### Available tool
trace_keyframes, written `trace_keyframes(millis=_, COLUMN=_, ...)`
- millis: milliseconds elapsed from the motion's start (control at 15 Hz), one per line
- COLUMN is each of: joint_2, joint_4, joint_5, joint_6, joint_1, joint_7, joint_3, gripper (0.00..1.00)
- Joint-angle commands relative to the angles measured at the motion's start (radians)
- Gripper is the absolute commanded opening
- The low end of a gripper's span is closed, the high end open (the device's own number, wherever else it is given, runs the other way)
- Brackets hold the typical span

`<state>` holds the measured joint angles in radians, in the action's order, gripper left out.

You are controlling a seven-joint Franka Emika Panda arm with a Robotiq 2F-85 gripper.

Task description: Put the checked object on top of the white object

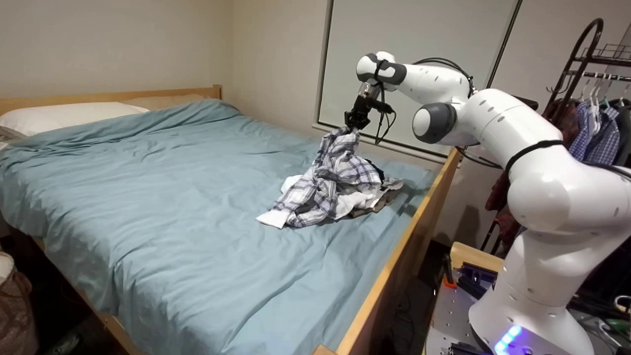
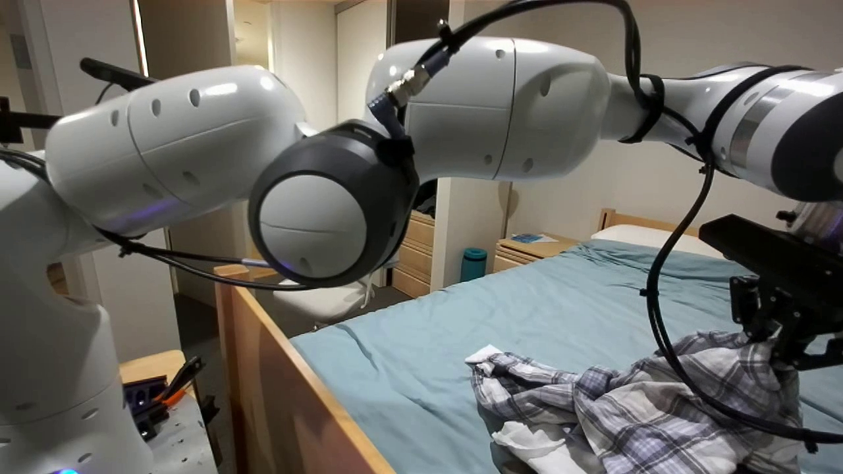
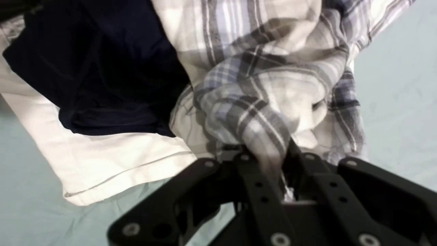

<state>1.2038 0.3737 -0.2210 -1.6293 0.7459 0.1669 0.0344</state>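
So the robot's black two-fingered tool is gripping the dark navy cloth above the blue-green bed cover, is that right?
Not quite: above the blue-green bed cover, the black two-fingered tool is gripping the crumpled white-and-grey checked cloth, not the dark navy cloth. The wrist view shows this checked cloth pinched in the tool.

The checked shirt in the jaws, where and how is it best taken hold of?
The checked shirt is probably best gripped by its raised, bunched fold, from above, where the jaws hold it: it is narrow there, while the rest spreads broadly below.
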Motion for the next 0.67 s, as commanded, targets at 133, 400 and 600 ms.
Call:
trace_keyframes(millis=133, joint_2=-0.033, joint_4=0.002, joint_5=0.091, joint_6=0.165, joint_1=0.005, joint_7=0.13, joint_3=-0.037, gripper=0.67)
trace_keyframes(millis=400, joint_2=-0.068, joint_4=0.006, joint_5=0.159, joint_6=0.288, joint_1=0.012, joint_7=0.347, joint_3=-0.062, gripper=0.93)
trace_keyframes(millis=600, joint_2=-0.09, joint_4=0.004, joint_5=0.202, joint_6=0.345, joint_1=0.02, joint_7=0.524, joint_3=-0.072, gripper=1.0)
